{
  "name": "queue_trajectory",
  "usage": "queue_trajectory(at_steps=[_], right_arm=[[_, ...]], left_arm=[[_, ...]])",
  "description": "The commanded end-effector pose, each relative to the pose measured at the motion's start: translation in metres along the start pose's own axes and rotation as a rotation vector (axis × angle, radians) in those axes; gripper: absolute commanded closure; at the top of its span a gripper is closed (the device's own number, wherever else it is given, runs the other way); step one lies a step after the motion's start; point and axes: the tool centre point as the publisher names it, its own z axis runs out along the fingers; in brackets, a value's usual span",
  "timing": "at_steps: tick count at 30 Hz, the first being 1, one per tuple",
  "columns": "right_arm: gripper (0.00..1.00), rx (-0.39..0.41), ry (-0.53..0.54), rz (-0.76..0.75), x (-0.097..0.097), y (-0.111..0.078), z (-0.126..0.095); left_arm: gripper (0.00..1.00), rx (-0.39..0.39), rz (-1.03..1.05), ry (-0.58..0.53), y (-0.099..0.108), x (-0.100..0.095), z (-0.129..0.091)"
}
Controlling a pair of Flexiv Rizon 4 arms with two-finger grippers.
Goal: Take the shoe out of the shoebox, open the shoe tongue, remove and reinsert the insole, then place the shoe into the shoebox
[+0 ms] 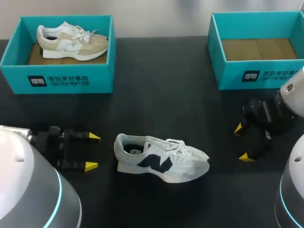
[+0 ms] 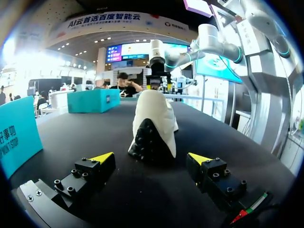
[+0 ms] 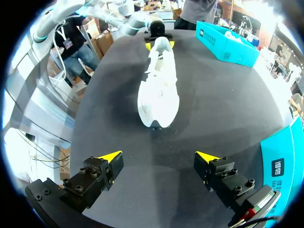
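Two teal boxes at the far side of the black table (image 1: pixel 161 109). The left shoebox (image 1: pixel 57 80) holds a beige shoe (image 1: pixel 71 42); the right shoebox (image 1: pixel 256 71) shows its cardboard floor. Each front has a dark logo patch and dark lettering. The white shoe (image 1: pixel 161 160), dark side logo, lies on the table between the left gripper (image 1: pixel 92 152) and the right gripper (image 1: pixel 242 142), both released. Left wrist: heel just ahead of the spread fingers. Right wrist: toe ahead of the spread fingers, apart.
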Motion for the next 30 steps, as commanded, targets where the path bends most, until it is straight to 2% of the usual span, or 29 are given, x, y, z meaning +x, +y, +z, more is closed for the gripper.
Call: queue_trajectory(at_steps=[1,4,5,16,24,30], right_arm=[[0.00,0.003,-0.001,0.001,0.000,0.001,0.001],[0.00,0.003,-0.001,0.001,0.000,0.001,0.001],[0.00,0.003,-0.001,0.001,0.000,0.001,0.001],[0.00,0.003,-0.001,0.001,0.000,0.001,0.001],[0.00,0.003,-0.001,0.001,0.000,0.001,0.001],[0.00,0.003,-0.001,0.001,0.000,0.001,0.001]], left_arm=[[0.00,0.019,-0.010,0.026,0.002,-0.009,0.015],[0.00,0.014,-0.022,0.017,0.002,-0.010,0.023],[0.00,0.034,0.000,0.017,0.002,-0.011,0.025],[0.00,0.034,0.000,0.017,0.002,-0.011,0.025],[0.00,0.009,-0.035,0.038,0.005,-0.011,0.049],[0.00,0.005,-0.031,0.062,0.002,-0.011,0.056]])
